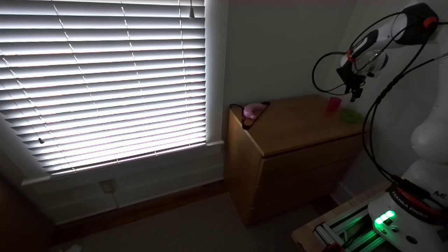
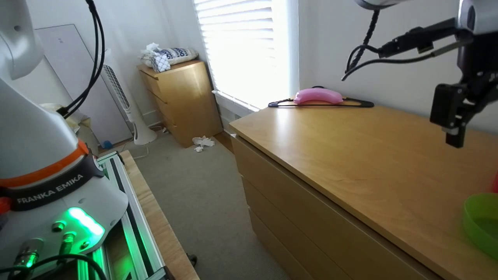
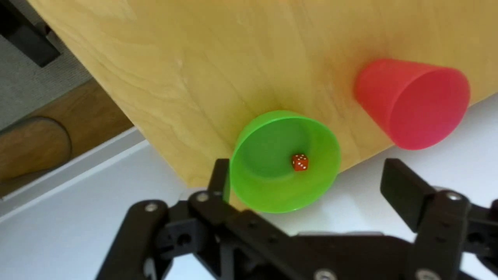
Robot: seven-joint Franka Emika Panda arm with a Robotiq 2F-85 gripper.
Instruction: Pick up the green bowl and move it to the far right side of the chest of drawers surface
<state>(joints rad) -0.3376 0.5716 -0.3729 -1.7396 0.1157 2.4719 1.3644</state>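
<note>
in an exterior view the gripper point(image 1: 356, 93) hangs high above the right end of the chest of drawers point(image 1: 297, 122), and there sits the green bowl point(image 1: 350, 120), just beside the red cup point(image 1: 333, 104). over in an exterior view, the pink object point(image 2: 318, 95) lies with a black hanger point(image 2: 366, 104) at the far left, the bowl at the near right, partly out of view. wrist view, and the jaws are spread wide above the bowl, a red die point(image 3: 300, 162) inside.
</note>
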